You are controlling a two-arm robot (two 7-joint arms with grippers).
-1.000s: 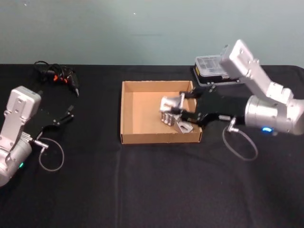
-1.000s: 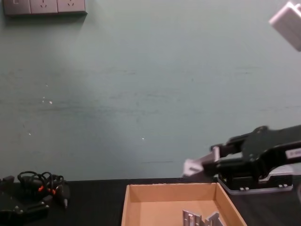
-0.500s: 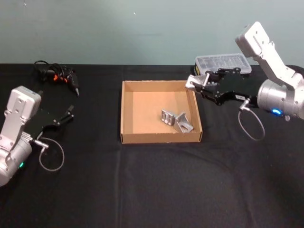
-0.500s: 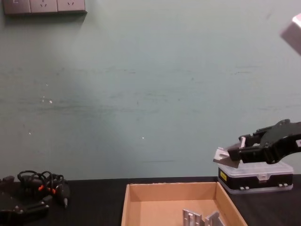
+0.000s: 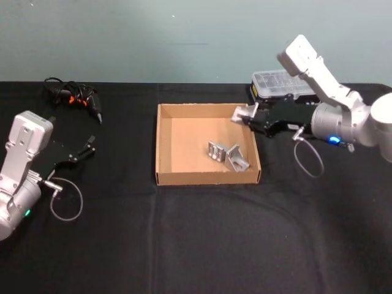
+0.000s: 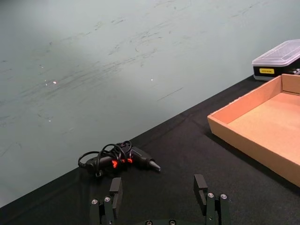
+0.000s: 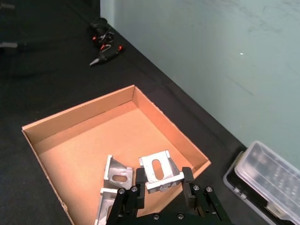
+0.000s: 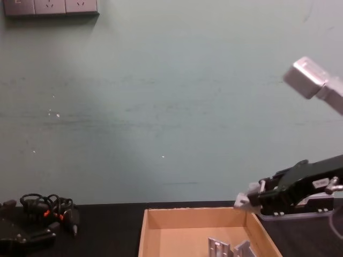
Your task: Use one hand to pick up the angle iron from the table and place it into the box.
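Note:
My right gripper (image 5: pixel 244 116) is shut on a silver angle iron (image 5: pixel 239 114), holding it above the far right corner of the tan cardboard box (image 5: pixel 164 142). In the right wrist view the black fingers (image 7: pixel 138 180) clamp the slotted angle iron (image 7: pixel 158 169) over the box (image 7: pixel 84 117). From the chest view the gripper (image 8: pixel 247 201) hangs just above the box's far wall (image 8: pixel 196 212). Two more angle irons (image 5: pixel 226 155) lie on the box floor. My left gripper (image 6: pixel 159 197) is open and parked above the black table (image 5: pixel 202 239) at the left.
A clear-lidded plastic case (image 5: pixel 278 86) stands behind the right arm, right of the box. A black glue gun with a coiled cable (image 5: pixel 76 98) lies at the far left of the table. The left arm's cable loop (image 5: pixel 64 199) hangs at its wrist, in front of the glue gun.
The right gripper, still holding the angle iron, pulled back from over the box's middle to the right and up, then came back left and down to the box's far right corner. Left arm unmoved.

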